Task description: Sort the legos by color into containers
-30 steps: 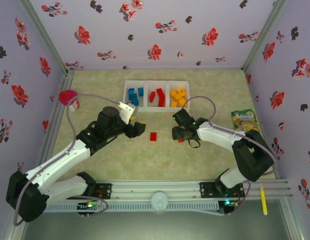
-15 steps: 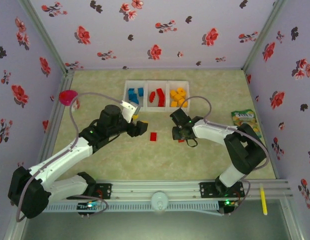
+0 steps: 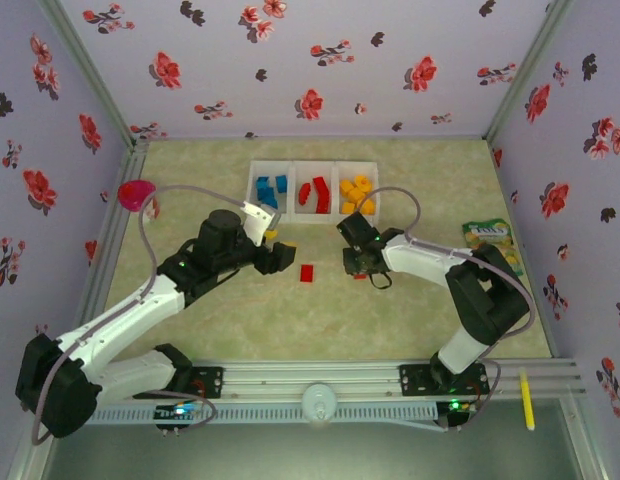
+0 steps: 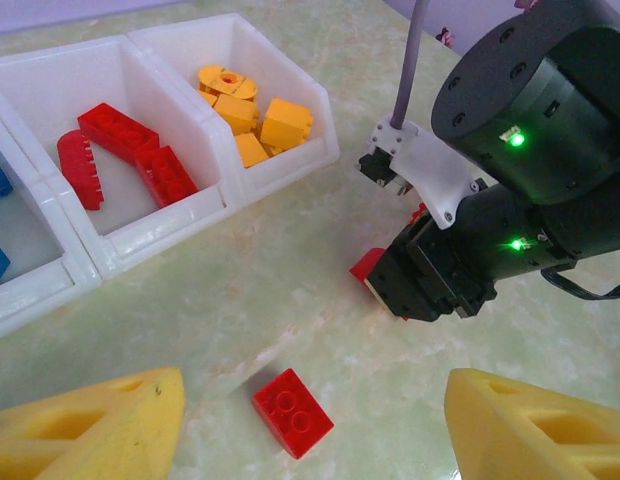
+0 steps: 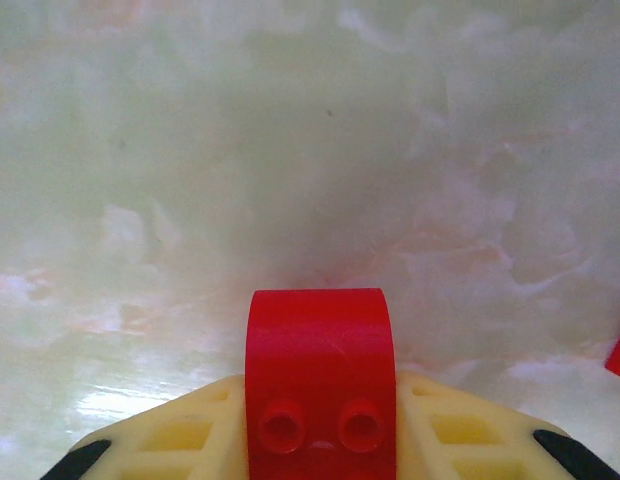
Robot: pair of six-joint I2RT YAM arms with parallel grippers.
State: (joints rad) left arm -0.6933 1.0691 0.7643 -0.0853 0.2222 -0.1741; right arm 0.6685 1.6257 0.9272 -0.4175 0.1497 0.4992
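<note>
Three white bins (image 3: 312, 213) in a row, far centre of table: blue legos (image 3: 270, 190) left, red legos (image 3: 312, 192) middle, yellow legos (image 3: 357, 194) right. Loose red brick (image 3: 307, 273) near of bins, between left gripper (image 3: 284, 256) and right gripper (image 3: 357, 268). Snack packet (image 3: 487, 238) at right. Pink object (image 3: 136, 194) on left rail. Yellow pen (image 3: 527, 397) near right.

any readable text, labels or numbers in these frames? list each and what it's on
None legible.
Snack packet at the table's right edge: printed lettering near its top, too small and blurred to read.
Red legos, bins, both arms: no readable markings; the right arm shows only green indicator lights.
</note>
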